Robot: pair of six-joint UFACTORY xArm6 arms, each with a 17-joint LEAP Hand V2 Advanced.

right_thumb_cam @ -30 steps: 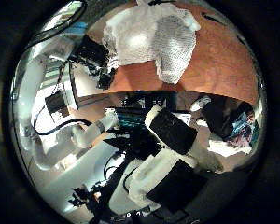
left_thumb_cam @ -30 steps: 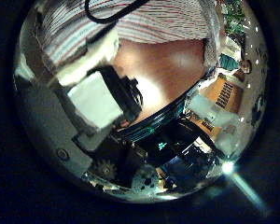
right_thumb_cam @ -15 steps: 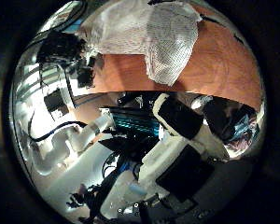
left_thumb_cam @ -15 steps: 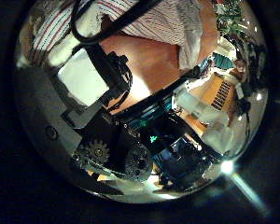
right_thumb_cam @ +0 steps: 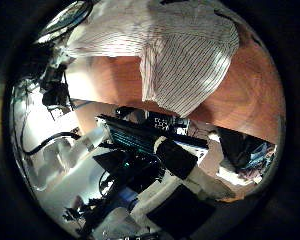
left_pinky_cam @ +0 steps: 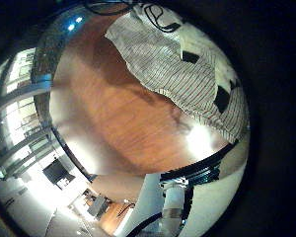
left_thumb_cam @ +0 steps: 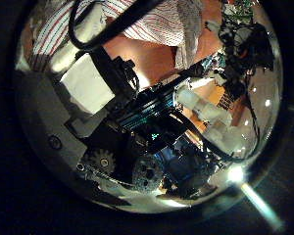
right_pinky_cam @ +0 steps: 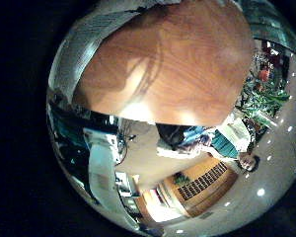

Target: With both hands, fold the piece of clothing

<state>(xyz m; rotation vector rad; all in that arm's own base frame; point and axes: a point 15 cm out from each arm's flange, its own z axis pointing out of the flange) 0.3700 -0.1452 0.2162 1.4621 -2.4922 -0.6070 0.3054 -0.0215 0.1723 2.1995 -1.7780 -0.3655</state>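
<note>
Cloth, a striped shirt (left_pinky_cam: 183, 69), lies rumpled on the wooden desk (left_pinky_cam: 109, 109), filling much of the right hand's thumb side view (right_thumb_cam: 180, 55) and so close beneath that palm. Parts of the left hand (left_thumb_cam: 98, 93) show beside the shirt. Whether either hand grips the cloth cannot be told.
</note>
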